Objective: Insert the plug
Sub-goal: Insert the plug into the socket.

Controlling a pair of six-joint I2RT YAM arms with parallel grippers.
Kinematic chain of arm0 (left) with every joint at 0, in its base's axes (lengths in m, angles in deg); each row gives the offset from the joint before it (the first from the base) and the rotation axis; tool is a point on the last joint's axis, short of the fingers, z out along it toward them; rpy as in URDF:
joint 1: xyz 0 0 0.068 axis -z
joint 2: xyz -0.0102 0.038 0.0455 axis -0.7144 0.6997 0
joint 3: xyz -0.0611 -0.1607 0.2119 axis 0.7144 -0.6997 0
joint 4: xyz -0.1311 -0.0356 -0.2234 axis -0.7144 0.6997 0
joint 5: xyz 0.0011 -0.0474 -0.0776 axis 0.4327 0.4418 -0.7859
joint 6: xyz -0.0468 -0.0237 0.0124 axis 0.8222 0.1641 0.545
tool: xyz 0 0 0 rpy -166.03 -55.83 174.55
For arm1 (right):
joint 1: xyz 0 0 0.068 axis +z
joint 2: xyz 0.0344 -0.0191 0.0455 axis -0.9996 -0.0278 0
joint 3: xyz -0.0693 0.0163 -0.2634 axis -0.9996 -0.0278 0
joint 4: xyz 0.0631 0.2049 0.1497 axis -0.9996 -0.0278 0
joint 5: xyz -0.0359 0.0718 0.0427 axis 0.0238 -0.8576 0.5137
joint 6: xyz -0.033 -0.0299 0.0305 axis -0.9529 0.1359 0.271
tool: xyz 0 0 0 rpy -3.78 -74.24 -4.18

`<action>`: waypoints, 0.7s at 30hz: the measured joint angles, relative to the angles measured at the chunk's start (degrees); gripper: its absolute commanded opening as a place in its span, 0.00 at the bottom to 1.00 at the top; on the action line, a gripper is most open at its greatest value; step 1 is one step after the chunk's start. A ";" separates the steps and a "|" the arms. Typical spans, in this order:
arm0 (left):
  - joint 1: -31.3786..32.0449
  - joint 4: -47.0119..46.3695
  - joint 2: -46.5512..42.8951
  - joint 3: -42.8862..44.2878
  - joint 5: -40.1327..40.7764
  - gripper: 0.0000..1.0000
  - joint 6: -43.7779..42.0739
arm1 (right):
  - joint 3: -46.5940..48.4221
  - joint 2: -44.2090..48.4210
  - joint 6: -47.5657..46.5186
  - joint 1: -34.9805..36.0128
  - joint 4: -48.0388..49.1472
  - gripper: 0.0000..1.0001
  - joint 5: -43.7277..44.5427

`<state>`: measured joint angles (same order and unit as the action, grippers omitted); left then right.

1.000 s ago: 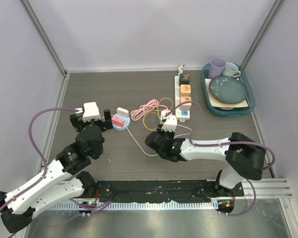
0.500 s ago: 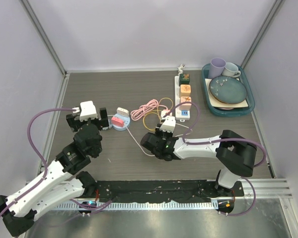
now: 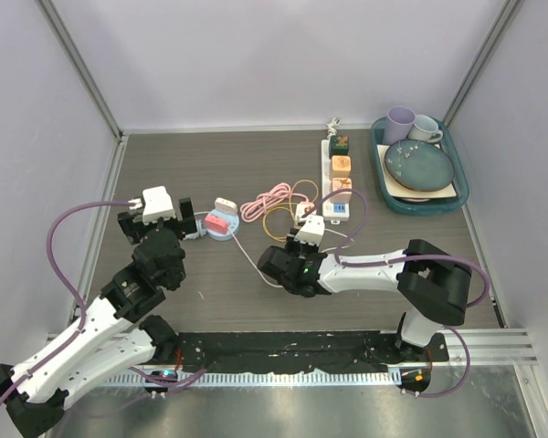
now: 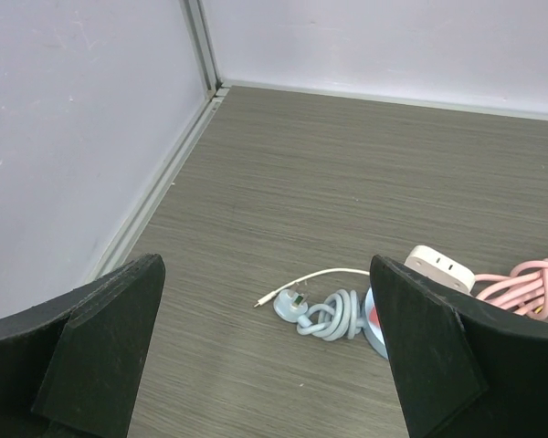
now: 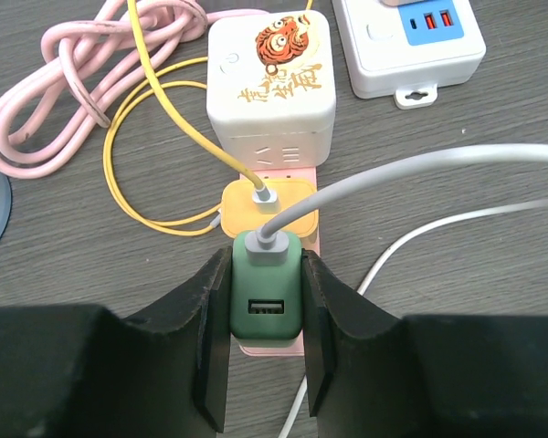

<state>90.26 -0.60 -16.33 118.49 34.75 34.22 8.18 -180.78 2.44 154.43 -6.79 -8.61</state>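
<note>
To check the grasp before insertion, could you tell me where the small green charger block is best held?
Pinch the small green charger block across its two flat long sides, approaching from the end opposite its grey cable, as the right hand does; this leaves the cable clear.

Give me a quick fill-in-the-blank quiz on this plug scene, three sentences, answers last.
The charger held by the right gripper is ___ in colour.
The white cube adapter bears a picture of a ___.
The left gripper has its fingers ___, holding nothing.
Missing words: green; tiger; open.
</note>
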 measured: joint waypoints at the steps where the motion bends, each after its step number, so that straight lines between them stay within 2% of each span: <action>1: -0.11 -0.09 -0.20 -0.20 0.00 1.00 0.00 | 0.00 0.00 0.44 0.22 -0.15 0.01 0.52; 8: -0.48 -0.59 -1.36 -1.57 -0.02 1.00 0.00 | 0.59 -0.44 3.06 2.93 -0.79 0.01 5.25; 13: -0.50 -1.05 -1.86 -1.68 -0.07 1.00 0.00 | 3.13 -4.09 5.18 3.26 -1.53 0.01 7.37; 21: -0.55 -1.36 -2.80 -1.79 -0.50 1.00 0.07 | 5.70 -6.93 11.87 3.26 -8.59 0.01 8.87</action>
<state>89.72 -1.96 -19.13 116.70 34.25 34.29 13.89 -187.71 14.31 157.68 -15.38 0.27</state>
